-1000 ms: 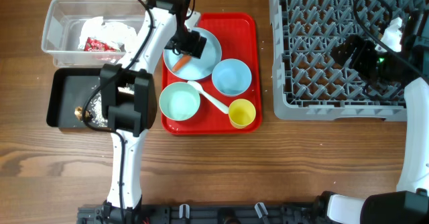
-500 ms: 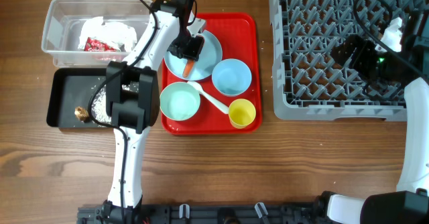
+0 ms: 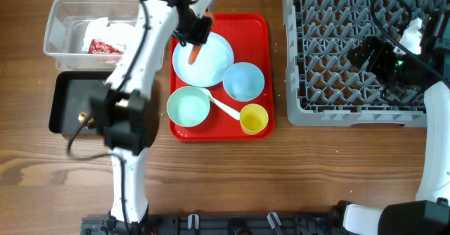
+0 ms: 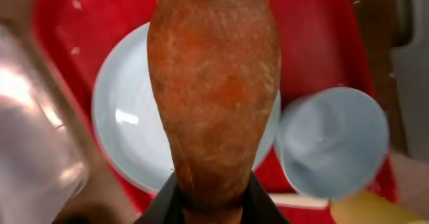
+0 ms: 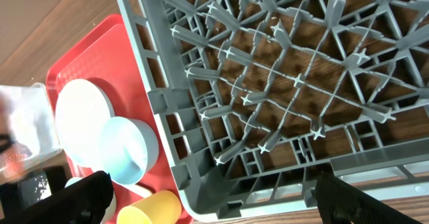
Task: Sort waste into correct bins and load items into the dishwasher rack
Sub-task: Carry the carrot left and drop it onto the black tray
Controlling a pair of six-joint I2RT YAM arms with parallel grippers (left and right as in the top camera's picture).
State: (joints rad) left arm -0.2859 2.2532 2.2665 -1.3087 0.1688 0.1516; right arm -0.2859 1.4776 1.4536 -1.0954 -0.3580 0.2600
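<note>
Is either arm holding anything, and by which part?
The left gripper grips the carrot piece by one end. The right gripper is open and empty.

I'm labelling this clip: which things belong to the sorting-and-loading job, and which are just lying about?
Job: carrot piece, napkins, red wrapper, plate, bowls, cup, spoon, clear tub, black tray, rack.
Lying about: red serving tray, wooden table.
</note>
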